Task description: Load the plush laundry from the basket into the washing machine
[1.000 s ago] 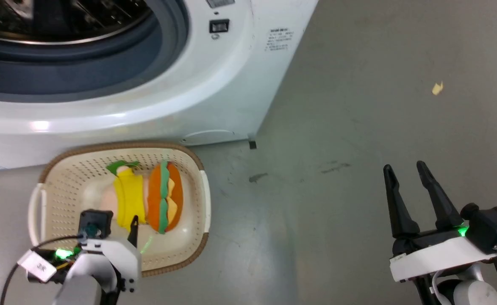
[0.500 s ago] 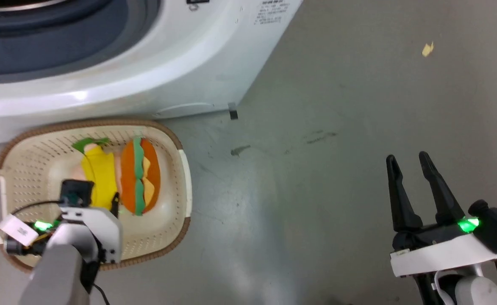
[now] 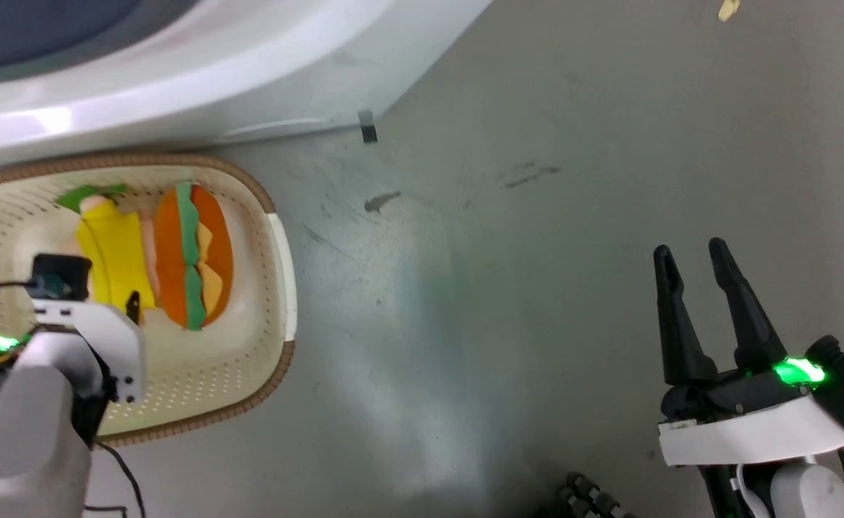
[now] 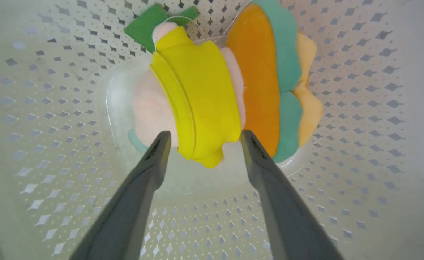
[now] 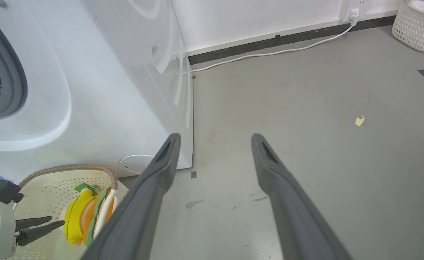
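The cream basket (image 3: pixel 249 183) lies on the floor before the white washing machine (image 3: pixel 213 65). In it the peach-pink figure in yellow (image 3: pixel 109 248) lies next to the orange burger (image 3: pixel 191 255). My left gripper (image 4: pixel 204 139) reaches down into the basket (image 4: pixel 52 144), open, its tips either side of the lower end of the figure (image 4: pixel 197 101), apart from it; the burger (image 4: pixel 262 79) lies just right of the right finger. My right gripper (image 3: pixel 689 253) hangs open over bare floor far to the right, holding nothing. The right wrist view shows the machine (image 5: pixel 89 72), the basket (image 5: pixel 71 168) and my left gripper (image 5: pixel 38 225).
Grey floor stretches right of the basket. A yellow scrap (image 5: pixel 359 121) lies on it. A white woven basket (image 5: pixel 419 25) stands by the far wall, where a white cable (image 5: pixel 269 54) runs. A black tape mark (image 3: pixel 368 129) sits at the machine's corner.
The head camera has swung, so the machine and basket have slid up and to the left in the picture. My left gripper stays open at the figure's lower end. The right gripper has moved a little lower.
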Controlling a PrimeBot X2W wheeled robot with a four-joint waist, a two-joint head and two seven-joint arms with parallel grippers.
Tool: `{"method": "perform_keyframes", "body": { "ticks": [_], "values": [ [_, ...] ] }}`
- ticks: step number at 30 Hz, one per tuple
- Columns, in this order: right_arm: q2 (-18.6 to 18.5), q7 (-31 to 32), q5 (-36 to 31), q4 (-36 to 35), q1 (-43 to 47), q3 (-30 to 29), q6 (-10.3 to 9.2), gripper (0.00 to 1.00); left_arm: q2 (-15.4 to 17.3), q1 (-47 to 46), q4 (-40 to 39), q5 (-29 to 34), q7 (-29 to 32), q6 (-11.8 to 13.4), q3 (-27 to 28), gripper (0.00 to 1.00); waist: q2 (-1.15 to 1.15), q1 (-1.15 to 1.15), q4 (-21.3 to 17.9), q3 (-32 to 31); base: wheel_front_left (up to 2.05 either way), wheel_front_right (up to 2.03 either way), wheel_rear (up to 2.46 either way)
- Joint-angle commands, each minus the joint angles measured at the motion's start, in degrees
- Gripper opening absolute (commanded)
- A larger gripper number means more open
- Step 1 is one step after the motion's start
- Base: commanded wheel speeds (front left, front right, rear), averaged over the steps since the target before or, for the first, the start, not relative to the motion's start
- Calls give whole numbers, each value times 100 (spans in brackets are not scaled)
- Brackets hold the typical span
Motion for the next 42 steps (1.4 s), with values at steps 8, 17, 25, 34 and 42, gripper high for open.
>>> {"method": "perform_keyframes", "body": {
  "ticks": [8,17,25,34,42],
  "values": [
    [-5,-139,195,-231,-147,138,-3,100,505,-722,538,43,190,-88,-299,100,0,-1,-148,604,6,6,6],
    [-5,-235,349,-336,-182,262,-4,100,742,-1293,931,-70,139,-160,-471,100,0,-1,-279,1035,2,2,2],
    [-6,-331,452,-305,-374,406,-4,100,877,-1452,1302,-408,32,-246,-853,0,0,-1,-500,1247,0,0,0],
    [-6,-383,360,121,-572,603,-4,100,816,-664,1724,-821,-764,-275,-891,0,0,-1,-614,286,0,0,0],
    [-6,-383,-78,518,-74,450,-4,100,109,294,1902,-1144,-1542,-275,-974,0,0,-1,-110,-1188,0,0,0]
  ]
}}
